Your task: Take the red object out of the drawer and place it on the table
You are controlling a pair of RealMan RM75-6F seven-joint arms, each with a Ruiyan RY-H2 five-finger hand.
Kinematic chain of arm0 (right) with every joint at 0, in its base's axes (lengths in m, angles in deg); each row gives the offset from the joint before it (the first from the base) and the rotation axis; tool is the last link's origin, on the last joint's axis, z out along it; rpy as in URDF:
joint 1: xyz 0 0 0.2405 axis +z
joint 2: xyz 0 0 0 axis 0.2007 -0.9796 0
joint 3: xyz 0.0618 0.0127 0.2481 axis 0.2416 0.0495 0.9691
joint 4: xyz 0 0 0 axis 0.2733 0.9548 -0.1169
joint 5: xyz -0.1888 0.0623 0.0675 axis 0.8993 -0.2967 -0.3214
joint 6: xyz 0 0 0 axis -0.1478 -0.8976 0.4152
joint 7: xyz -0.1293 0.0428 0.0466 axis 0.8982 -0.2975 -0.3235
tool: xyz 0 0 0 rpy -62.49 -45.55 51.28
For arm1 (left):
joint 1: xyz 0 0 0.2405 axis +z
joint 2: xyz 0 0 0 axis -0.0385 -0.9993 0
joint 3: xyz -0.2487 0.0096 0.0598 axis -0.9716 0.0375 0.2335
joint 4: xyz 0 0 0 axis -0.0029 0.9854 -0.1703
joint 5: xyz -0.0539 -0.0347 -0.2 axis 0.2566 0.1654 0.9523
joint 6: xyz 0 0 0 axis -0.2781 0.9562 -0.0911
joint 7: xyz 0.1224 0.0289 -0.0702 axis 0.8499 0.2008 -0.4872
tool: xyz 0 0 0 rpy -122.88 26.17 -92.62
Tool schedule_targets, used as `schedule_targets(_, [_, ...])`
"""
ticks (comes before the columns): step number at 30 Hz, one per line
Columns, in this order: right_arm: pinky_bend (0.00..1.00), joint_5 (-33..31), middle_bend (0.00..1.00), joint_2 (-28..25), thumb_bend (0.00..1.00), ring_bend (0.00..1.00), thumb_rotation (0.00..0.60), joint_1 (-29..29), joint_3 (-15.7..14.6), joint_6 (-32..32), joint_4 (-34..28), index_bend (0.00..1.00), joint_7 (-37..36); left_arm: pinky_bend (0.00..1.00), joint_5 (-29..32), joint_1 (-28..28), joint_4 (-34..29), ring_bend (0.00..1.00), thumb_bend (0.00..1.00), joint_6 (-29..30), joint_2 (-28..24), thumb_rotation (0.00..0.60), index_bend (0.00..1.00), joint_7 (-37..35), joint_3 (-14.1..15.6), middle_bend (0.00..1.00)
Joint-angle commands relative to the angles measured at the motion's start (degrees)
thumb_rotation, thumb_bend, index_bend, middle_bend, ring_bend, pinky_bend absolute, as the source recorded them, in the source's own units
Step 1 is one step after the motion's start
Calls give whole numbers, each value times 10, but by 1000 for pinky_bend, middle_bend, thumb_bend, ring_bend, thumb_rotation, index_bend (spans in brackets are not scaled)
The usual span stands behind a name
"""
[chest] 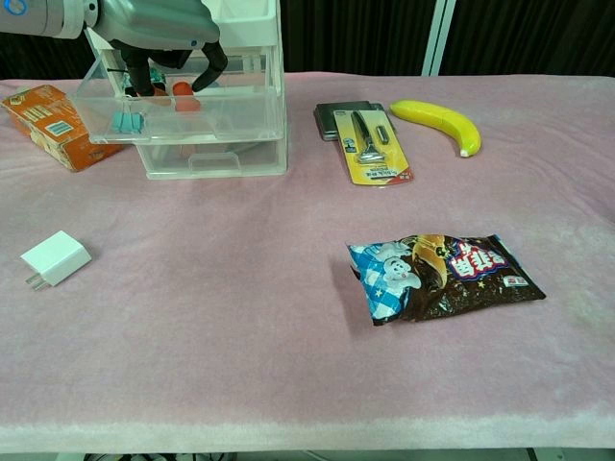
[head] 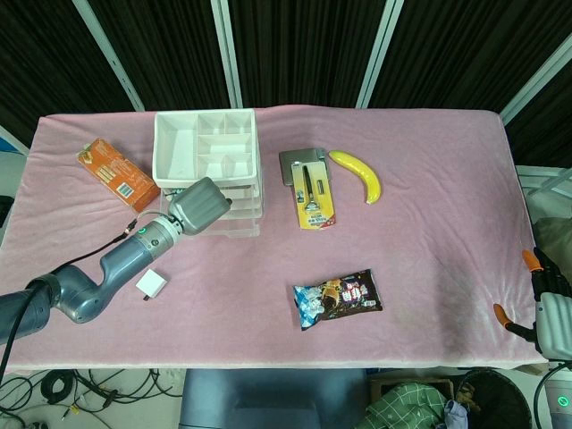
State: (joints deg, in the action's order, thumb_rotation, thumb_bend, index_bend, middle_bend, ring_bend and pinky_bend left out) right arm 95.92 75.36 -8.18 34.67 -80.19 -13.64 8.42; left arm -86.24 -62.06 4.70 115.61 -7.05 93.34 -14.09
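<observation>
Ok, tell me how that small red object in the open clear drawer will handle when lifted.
The small red object looks light, so probably easy to lift. Its smallness may let it slip from the left hand's fingers. Stiffness can't be judged.

1. The head view looks steeply down from above the near edge of the pink cloth-covered table (head: 429,179), taking in all four edges and the dark curtains beyond the far edge.
2. The chest view sits low at the near edge, looking down at a slant toward the far edge, and stands closer to the pink cloth-covered table (chest: 240,317).
3. Both views share the clear plastic drawer unit (head: 214,192) (chest: 211,144), the yellow banana (head: 357,174) (chest: 439,123), the brown snack bag (head: 338,298) (chest: 442,277) and the white charger block (head: 151,285) (chest: 56,257).
</observation>
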Motion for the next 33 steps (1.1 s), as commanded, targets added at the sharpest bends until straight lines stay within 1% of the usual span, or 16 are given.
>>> schedule_targets(1, [123,1,0,0,200,0,600,0,0,-1,0,0,0,1000,2,0,0,1000,267,0,0,600,494,-1,1,1000])
schedule_targets(33, [124,4,0,1,201,0,600,-1,-1,-3,1,0,-1,1000,16,-7,-7,1000,267,7,0,600,497,5,14,1000])
